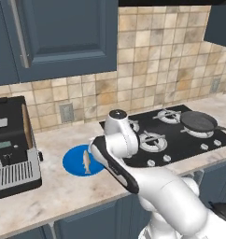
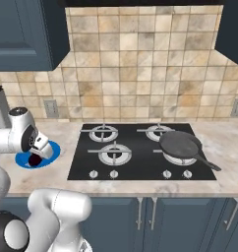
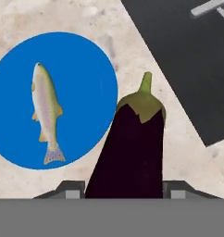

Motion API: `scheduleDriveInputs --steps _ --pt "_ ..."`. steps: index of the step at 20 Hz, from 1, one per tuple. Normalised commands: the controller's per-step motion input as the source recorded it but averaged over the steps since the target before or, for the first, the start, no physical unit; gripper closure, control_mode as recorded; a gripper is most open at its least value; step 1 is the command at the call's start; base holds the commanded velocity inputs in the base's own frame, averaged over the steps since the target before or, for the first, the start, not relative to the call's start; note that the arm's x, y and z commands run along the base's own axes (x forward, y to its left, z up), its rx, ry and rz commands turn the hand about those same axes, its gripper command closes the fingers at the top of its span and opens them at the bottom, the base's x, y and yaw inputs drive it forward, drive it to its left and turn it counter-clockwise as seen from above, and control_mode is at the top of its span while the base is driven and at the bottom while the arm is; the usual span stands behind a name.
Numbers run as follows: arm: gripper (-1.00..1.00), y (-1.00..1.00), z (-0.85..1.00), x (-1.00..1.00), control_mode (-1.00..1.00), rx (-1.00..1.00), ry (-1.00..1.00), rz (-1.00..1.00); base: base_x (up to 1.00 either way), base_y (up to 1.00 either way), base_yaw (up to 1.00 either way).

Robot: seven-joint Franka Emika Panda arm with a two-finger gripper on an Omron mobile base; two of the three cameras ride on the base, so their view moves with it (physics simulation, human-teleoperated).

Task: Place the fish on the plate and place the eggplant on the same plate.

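Fish point(image 3: 46, 113) lay flat on the blue plate point(image 3: 86, 69), which sat on the bench point(image 1: 63, 191) between the toaster-like appliance point(image 1: 12, 149) and the black hob point(image 1: 180, 135), about midway between the bench's front edge and the wall. The claw point(image 3: 124, 190) was clenched on the eggplant point(image 3: 130, 152), holding it stem-forward above the plate's hob-side rim. A dark pan point(image 2: 182, 145) rested on the hob.

Marble counter point(image 1: 63, 191) carries a blue plate point(image 1: 74, 161) near its middle, a grey appliance point(image 1: 12, 149) at its left end. A black hob point(image 2: 140, 152) sits to the plate's right.
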Motion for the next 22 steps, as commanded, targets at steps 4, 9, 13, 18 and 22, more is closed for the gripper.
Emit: scheduleDriveInputs --steps 4,9,13,18,22 --pt "1.0 0.34 0.0 0.37 -1.0 0.0 0.01 0.0 0.0 0.0 0.0" --pt "1.0 0.16 0.0 0.68 -1.0 0.0 0.04 0.05 0.0 0.0 0.0" --pt "1.0 0.0 -0.04 0.58 -1.0 0.0 0.0 0.04 0.0 0.0 0.0" --pt "1.0 0.0 -0.15 0.07 -1.0 0.0 0.02 0.0 0.0 0.0 0.0" --pt "1.0 0.23 -0.24 0.0 -1.0 0.0 0.0 0.0 0.0 0.0 0.0"
